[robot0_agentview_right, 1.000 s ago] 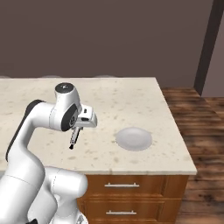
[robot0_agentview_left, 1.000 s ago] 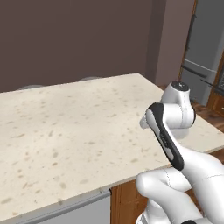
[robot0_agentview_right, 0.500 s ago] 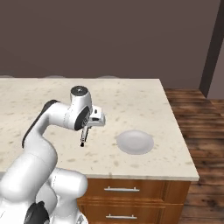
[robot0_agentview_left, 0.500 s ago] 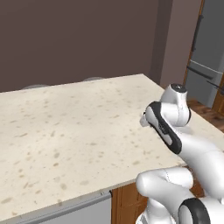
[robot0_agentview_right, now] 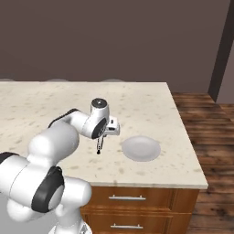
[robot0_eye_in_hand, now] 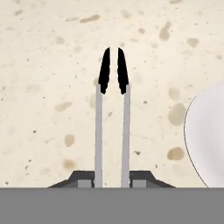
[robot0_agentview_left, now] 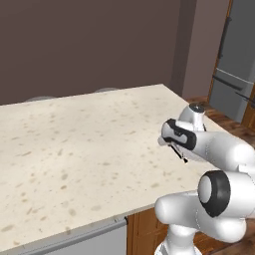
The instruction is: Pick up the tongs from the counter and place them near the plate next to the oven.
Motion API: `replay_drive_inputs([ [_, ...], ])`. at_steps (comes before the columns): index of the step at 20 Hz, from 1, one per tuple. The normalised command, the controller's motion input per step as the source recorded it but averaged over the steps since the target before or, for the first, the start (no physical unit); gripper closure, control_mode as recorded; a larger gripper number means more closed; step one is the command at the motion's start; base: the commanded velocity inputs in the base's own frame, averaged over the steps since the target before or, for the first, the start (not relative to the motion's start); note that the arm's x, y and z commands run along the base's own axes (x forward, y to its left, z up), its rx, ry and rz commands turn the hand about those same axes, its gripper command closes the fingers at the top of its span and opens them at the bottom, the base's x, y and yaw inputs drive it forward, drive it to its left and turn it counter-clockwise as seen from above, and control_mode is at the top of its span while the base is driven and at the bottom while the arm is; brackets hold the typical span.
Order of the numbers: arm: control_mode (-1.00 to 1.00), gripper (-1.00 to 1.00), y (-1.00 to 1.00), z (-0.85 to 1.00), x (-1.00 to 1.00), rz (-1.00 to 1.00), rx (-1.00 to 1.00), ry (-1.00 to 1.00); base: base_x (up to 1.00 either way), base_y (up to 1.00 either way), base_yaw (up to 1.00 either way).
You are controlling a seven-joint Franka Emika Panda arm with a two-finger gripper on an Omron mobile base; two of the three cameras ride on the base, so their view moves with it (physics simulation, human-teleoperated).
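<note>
Silvery tongs (robot0_eye_in_hand: pixel 112 118) with dark tips run up the middle of the hand view, clenched in the gripper (robot0_eye_in_hand: pixel 112 178), hanging above the counter (robot0_agentview_right: pixel 151 103) so they can go down beside the plate (robot0_agentview_right: pixel 140 148) at centre right. The plate's right side is cut off in the hand view.

Hand view: plate (robot0_eye_in_hand: pixel 208 131) cut by right edge, only its left arc shows. Tongs (robot0_eye_in_hand: pixel 113 127) run off the bottom, grip end hidden; pincer (robot0_eye_in_hand: pixel 112 179) fingertips barely clear the bottom, contact not resolvable. Left base view: forearm covers the pincer and most of the tongs (robot0_agentview_left: pixel 178 152), just a thin dark sliver. Fridge (robot0_agentview_left: pixel 234 64) cut by top and right edges. Counter (robot0_agentview_left: pixel 74 149) cut at the left.
</note>
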Motion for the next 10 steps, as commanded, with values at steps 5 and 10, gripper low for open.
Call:
replay_drive_inputs([
  [5, -1.0, 1.0, -0.02, -0.5, 0.17, 0.0, 0.0, 0.0, 0.0, 0.0, 0.0],
  [10, -1.0, 1.0, 0.0, -0.34, 0.01, 0.0, 0.0, 0.0, 0.0, 0.0, 0.0],
])
